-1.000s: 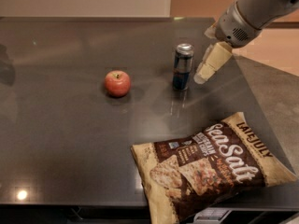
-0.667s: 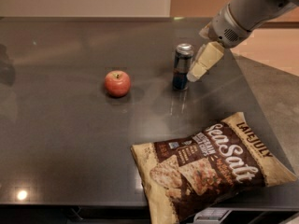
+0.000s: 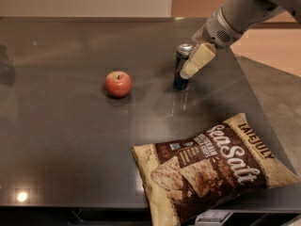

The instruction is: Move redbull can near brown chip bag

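The redbull can, slim, dark blue with a silver top, stands upright on the dark table, right of centre. My gripper comes down from the upper right on a grey arm and sits against the can's right side, overlapping it in the view. The brown chip bag, with "Sea Salt" and "Late July" lettering, lies flat at the front right, partly over the table's front edge. The can stands well behind the bag, apart from it.
A red apple sits on the table left of the can. The table's right edge runs diagonally past the bag. A wall and wooden floor lie beyond the far edge.
My gripper has moved left and slightly down, from beside the can to overlapping its right side. The can, apple and bag have not moved.
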